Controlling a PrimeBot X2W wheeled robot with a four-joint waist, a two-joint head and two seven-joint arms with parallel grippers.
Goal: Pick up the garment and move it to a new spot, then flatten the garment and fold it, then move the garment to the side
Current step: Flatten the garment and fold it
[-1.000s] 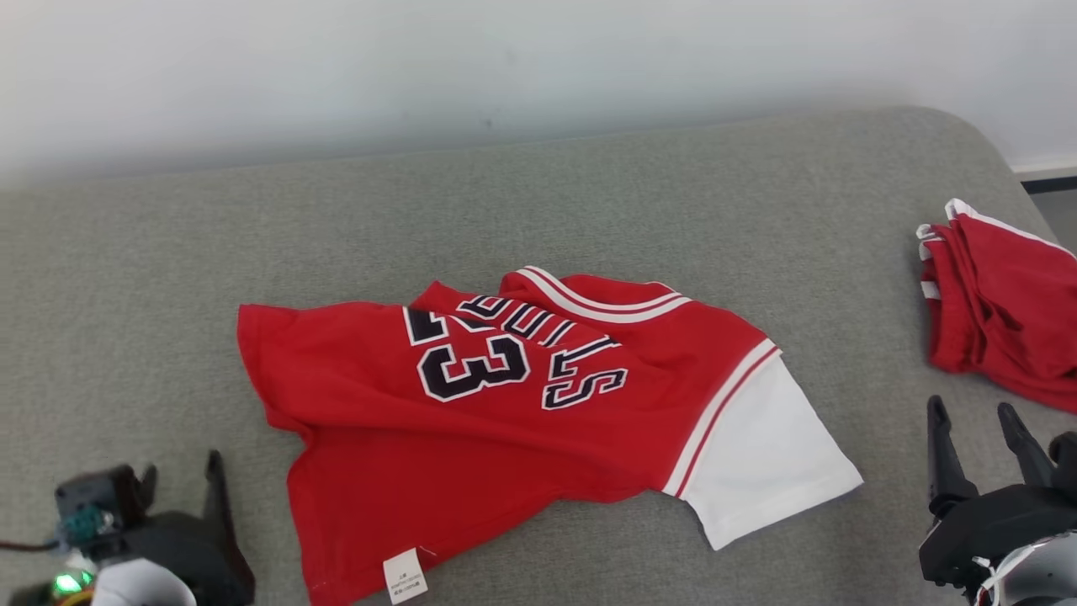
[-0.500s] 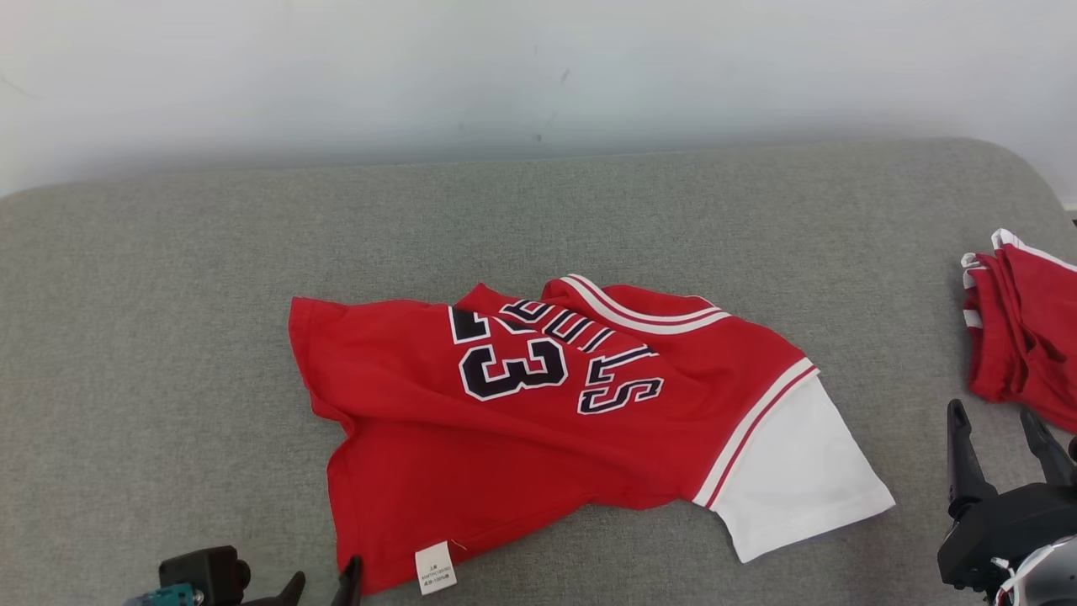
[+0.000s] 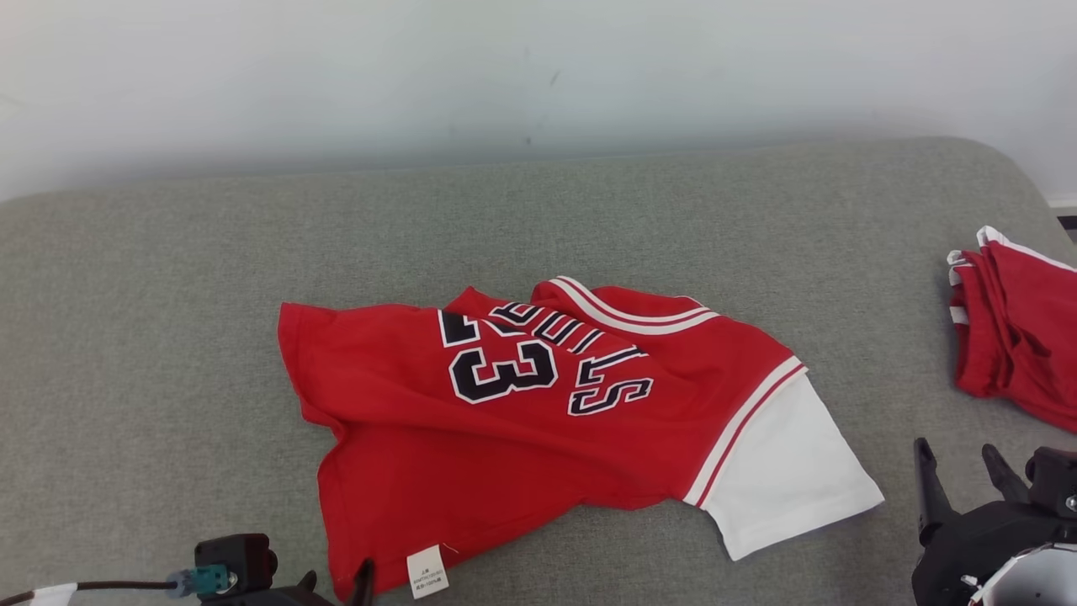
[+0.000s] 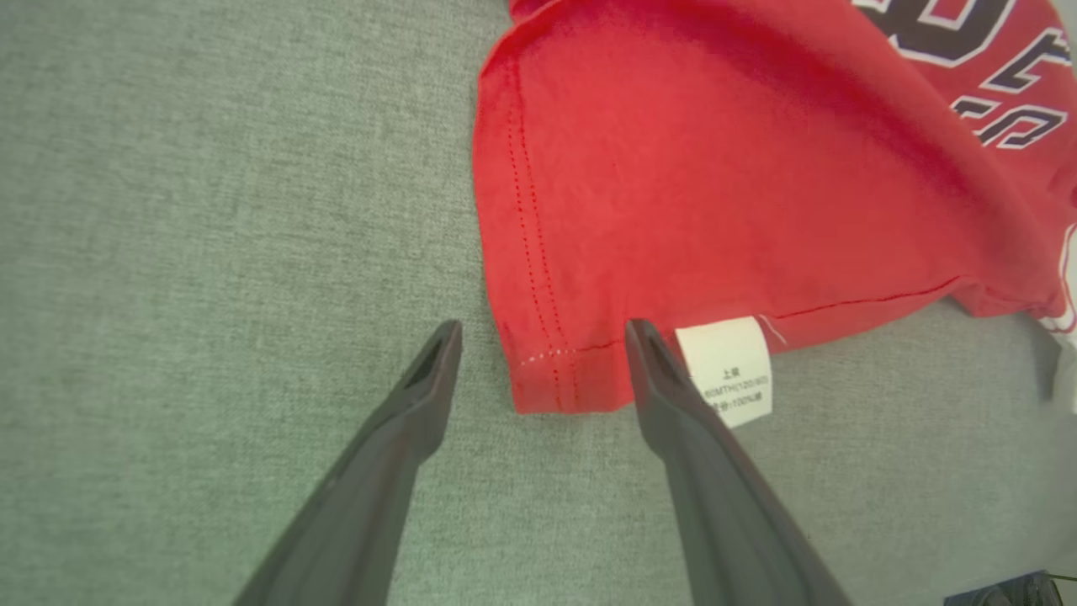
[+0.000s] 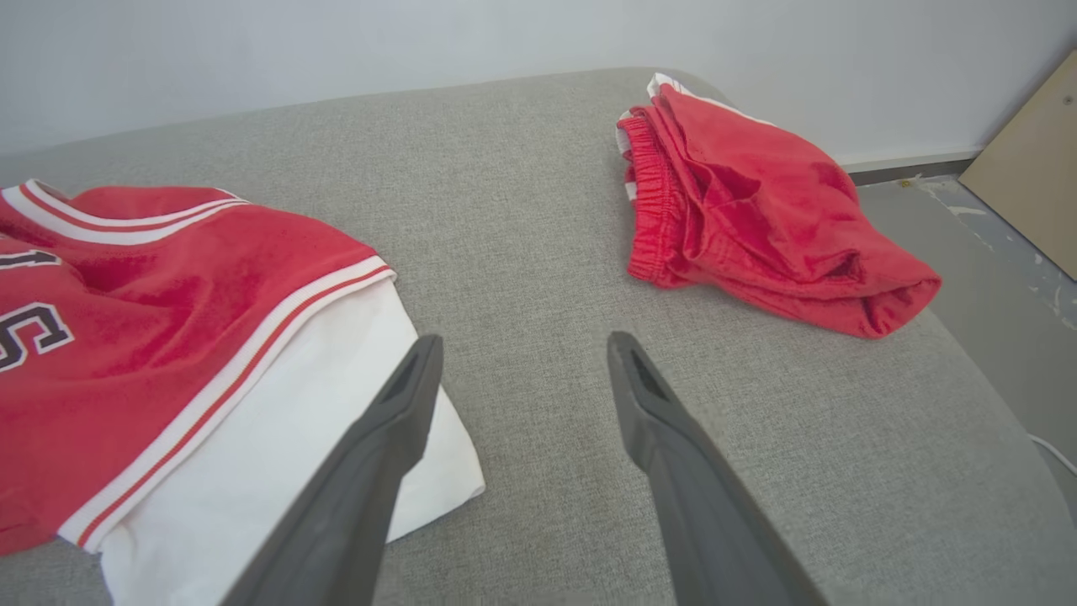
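Observation:
The garment is a red jersey with a dark "23" and a white sleeve, lying crumpled in the middle of the grey cushion. My left gripper sits at the picture's bottom edge by the garment's near hem corner. In the left wrist view the left gripper is open, with its fingers on either side of that hem corner of the garment, next to a white label. My right gripper stands open over bare cushion, right of the sleeve. Its fingertips hold nothing.
Red shorts with white trim lie bunched at the cushion's right end, also seen as the shorts in the right wrist view. A pale wall runs behind. The cushion's right edge drops to the floor, where a tan board leans.
The head camera has shifted. My left gripper has moved from the cushion left of the garment to its near hem corner. The right gripper stays open and sits a little lower.

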